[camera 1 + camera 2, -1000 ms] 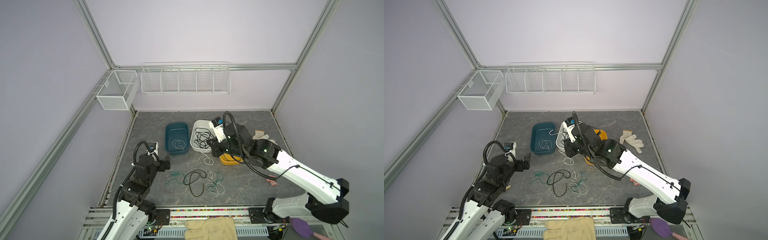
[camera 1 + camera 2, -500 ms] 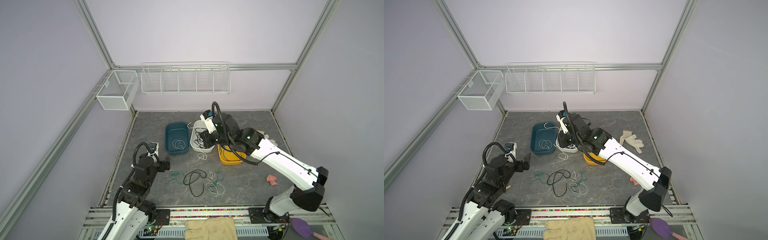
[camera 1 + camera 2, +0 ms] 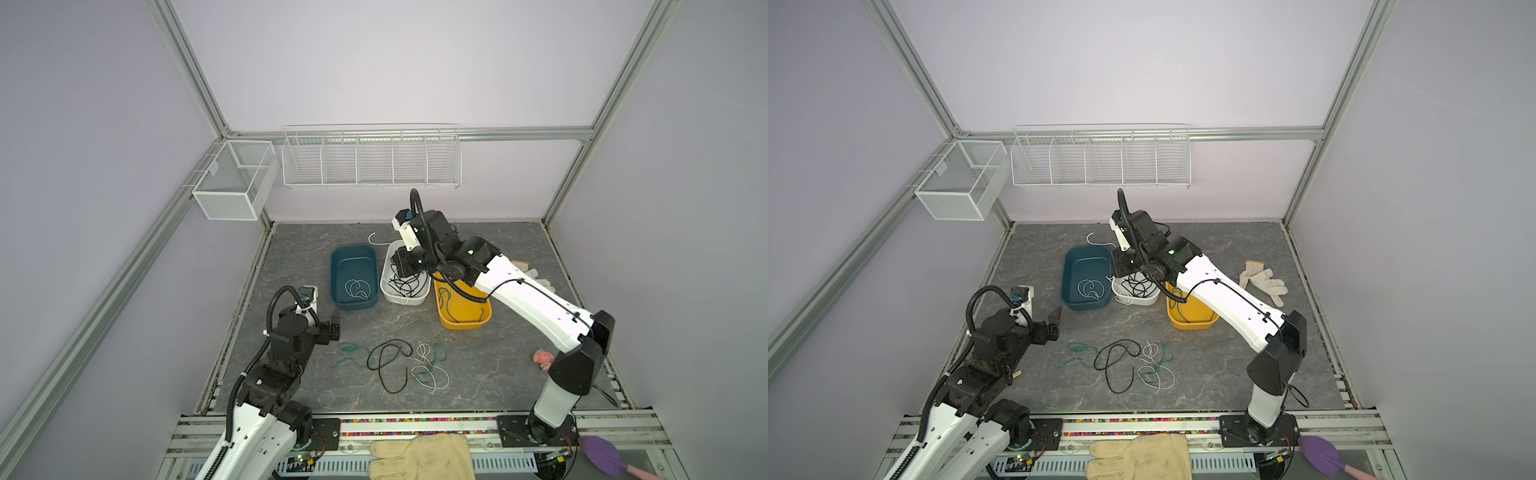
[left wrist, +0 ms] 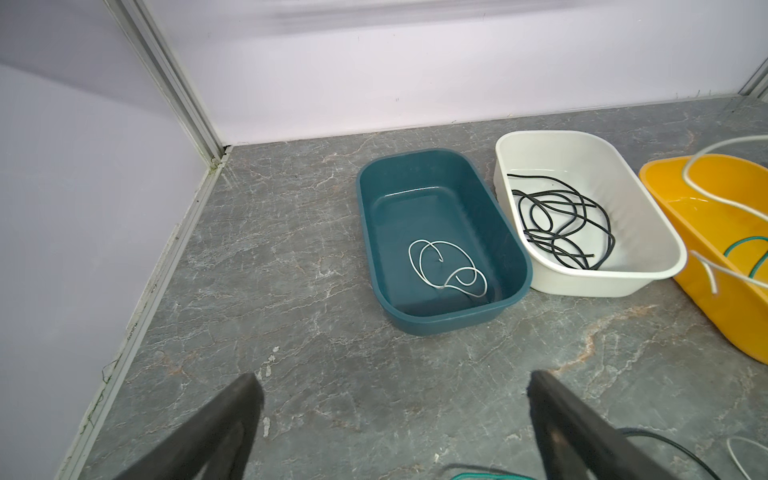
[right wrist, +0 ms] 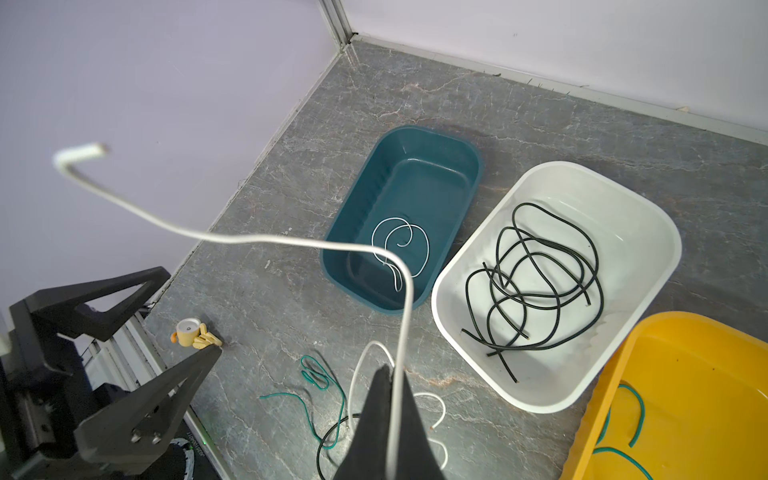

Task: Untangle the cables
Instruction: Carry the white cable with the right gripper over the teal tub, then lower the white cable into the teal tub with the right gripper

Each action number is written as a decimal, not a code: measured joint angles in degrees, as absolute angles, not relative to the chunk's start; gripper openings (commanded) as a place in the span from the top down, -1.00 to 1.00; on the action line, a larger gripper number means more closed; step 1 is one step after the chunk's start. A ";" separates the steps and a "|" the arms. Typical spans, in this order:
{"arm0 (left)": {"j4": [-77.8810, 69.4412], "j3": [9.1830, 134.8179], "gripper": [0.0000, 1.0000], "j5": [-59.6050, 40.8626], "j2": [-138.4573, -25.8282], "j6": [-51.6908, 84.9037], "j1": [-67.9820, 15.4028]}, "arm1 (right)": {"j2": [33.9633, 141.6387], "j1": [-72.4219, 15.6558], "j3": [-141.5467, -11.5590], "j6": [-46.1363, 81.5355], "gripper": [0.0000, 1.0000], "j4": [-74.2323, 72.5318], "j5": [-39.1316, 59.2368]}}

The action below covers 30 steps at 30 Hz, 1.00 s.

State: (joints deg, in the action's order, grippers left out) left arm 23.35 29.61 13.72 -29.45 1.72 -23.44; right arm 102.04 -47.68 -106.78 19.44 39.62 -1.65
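- Print on the left arm (image 5: 178, 461), seen in the right wrist view, is too small to read.
- The right gripper (image 5: 388, 370) has its black jaws closed on a thin white cable (image 5: 232, 237). The cord arcs up from the jaws to a bent free end in the air.
- In both top views this gripper hangs over the far end of the white tub (image 5: 648, 232), and its arm hides part of that tub.
- The left gripper (image 4: 392, 386) hovers over bare worktop (image 4: 291, 291), its wedge-shaped jaws spread wide and holding nothing.
- Three smooth, round-cornered plastic tubs stand side by side:
  - The teal tub (image 3: 353, 306) holds a curled white cord (image 3: 356, 289).
  - The white tub holds a heap of black cables (image 4: 561, 224).
  - The yellow tub (image 3: 461, 326) holds a teal-green cord (image 5: 642, 415).
- Nearer the front rail, on the grey, marble-veined surface, lies a loose tangle. A black loop (image 3: 380, 372), white loops (image 3: 432, 378) and teal-green strands (image 3: 349, 353) cross one another.
- Knitted gloves (image 3: 1264, 282) lie to the right of the yellow tub.
- A tan glove (image 3: 419, 457) rests on the front rail.
- A small pink thing (image 3: 542, 358) sits beside the right arm.
- Wire baskets (image 3: 370, 156) hang on the back wall.
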 measured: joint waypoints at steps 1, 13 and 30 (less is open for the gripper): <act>23.35 29.61 -0.99 13.74 -29.41 1.67 -23.44 | 102.83 -47.59 -107.44 19.44 0.88 39.62 -1.41; 22.24 28.18 -0.99 15.03 -27.83 0.60 -23.64 | 115.52 -46.83 -118.50 19.22 0.87 40.21 1.56; 21.65 28.05 -0.99 15.20 -28.25 -0.25 -23.66 | 134.69 -45.39 -140.38 19.81 0.87 38.92 7.84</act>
State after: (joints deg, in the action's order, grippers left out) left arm 21.65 28.05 15.20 -28.25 -0.25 -23.66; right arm 134.69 -45.39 -140.38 19.81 38.92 7.84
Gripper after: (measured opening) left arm 0.994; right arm 0.066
